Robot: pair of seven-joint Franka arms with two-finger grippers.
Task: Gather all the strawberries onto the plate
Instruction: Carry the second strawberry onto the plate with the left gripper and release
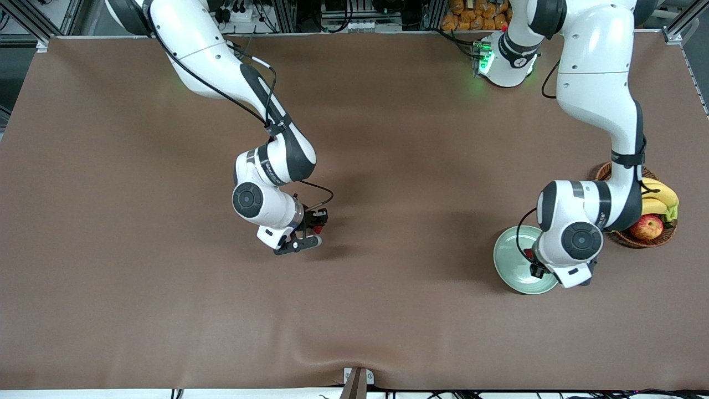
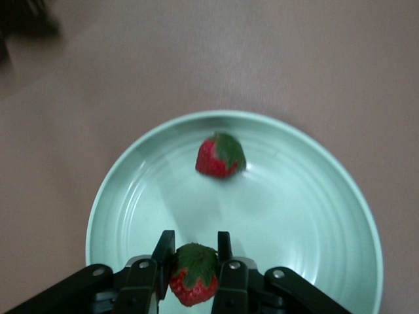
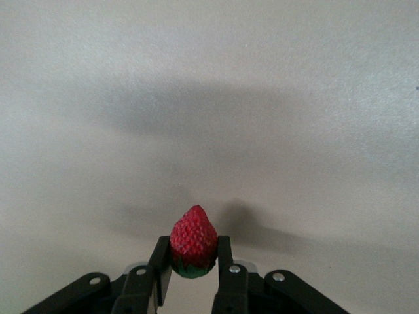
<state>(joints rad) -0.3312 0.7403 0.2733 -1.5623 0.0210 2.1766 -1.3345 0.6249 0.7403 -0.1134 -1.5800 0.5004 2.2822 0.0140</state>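
Note:
The pale mint-green plate point(image 1: 512, 260) lies at the left arm's end of the table, beside the basket. One strawberry point(image 2: 220, 156) rests in the plate point(image 2: 308, 216). My left gripper point(image 2: 194, 243) hangs just over the plate, shut on a second strawberry point(image 2: 194, 278) with its green cap turned up; from the front the left gripper point(image 1: 536, 269) is mostly hidden under the wrist. My right gripper point(image 3: 193, 243) is shut on a third strawberry point(image 3: 194, 239), tip outward, above bare table. In the front view the right gripper point(image 1: 317, 223) is over the table's middle, toward the right arm's end.
A brown wicker basket point(image 1: 637, 239) with bananas point(image 1: 659, 195) and a red-yellow apple point(image 1: 647, 226) stands close beside the plate, partly under the left arm. A brown cloth point(image 1: 388, 166) covers the table.

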